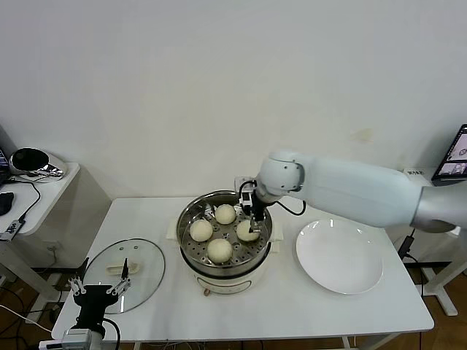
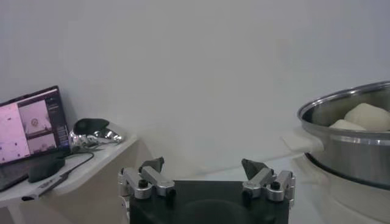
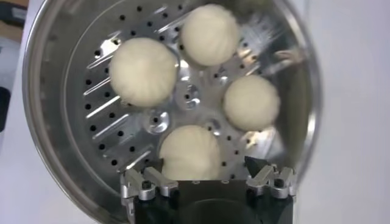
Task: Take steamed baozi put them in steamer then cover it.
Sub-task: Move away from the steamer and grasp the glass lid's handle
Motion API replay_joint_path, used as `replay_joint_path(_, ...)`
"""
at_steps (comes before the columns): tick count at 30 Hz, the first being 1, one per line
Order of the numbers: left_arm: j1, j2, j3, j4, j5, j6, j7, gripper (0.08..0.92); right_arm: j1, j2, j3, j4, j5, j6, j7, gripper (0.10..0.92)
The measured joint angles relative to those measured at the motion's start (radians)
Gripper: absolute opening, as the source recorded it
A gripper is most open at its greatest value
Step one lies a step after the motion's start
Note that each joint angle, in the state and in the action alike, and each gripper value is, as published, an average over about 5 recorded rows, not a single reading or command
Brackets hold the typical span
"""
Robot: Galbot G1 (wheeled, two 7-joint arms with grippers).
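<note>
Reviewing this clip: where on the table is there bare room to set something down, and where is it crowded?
Bare tabletop runs along the front edge, between the cover and the white plate, in front of the steamer. The steamer is crowded: four steamed baozi fill its tray, with the open right gripper above one.

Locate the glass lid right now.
In the head view the glass lid lies flat on the table on the robot's left, beside the steamer, with the left gripper hovering at its near edge.

All four baozi (image 1: pixel 219 249) sit in the steamer (image 1: pixel 191 219), cover (image 1: pixel 149 262) on its left, plate (image 1: pixel 340 257) on its right.
</note>
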Motion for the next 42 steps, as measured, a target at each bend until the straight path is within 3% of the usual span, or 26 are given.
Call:
replay_joint_path(9,0.006,0.0,-0.001,0.021,0.006,-0.009,-0.002,0.823,-0.293,-0.201,0.314,0.149,0.053,0.214,0.298,0.823)
replay_joint_path(17,0.02,-0.008,0.001,0.044,0.022,-0.033,-0.003,0.823,-0.809,-0.253,0.807,0.23,-0.04,0.484,0.48,0.823)
replay_joint_path(29,0.042,-0.023,0.001,0.102,0.127,-0.069,-0.024,0.823,-1.531,0.062,1.474,0.29,-0.209,0.798,0.589,0.823)
replay_joint_path(42,0.006,0.036,-0.076,0.265,0.683,-0.158,-0.058,0.823,-1.949,0.314,1.876,0.373,-0.221,0.826,0.679,0.823)
